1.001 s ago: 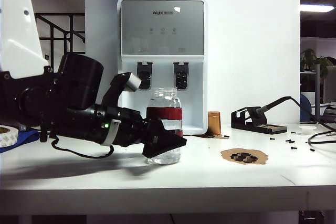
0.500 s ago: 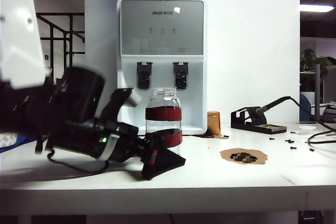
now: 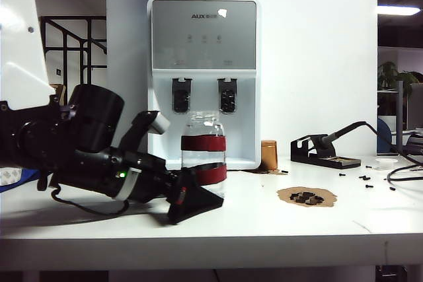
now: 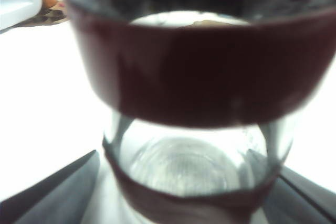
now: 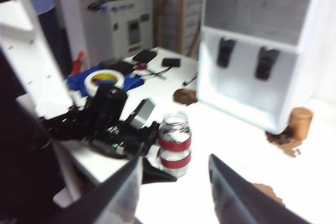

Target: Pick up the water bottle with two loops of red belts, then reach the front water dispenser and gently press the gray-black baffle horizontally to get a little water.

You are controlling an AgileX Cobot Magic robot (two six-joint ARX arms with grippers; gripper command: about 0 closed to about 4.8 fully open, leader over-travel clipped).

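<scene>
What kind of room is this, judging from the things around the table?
Probably an office workshop or lab: a water dispenser stands on a white table, a soldering iron stand sits with small screws scattered nearby, and a roll of tape lies beside tools.

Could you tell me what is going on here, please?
The left tool sits low on the table, open around the base of the bottle, which stands in front of the dispenser. It is not lifted yet. The right tool hangs well above the table, holding nothing.
</scene>
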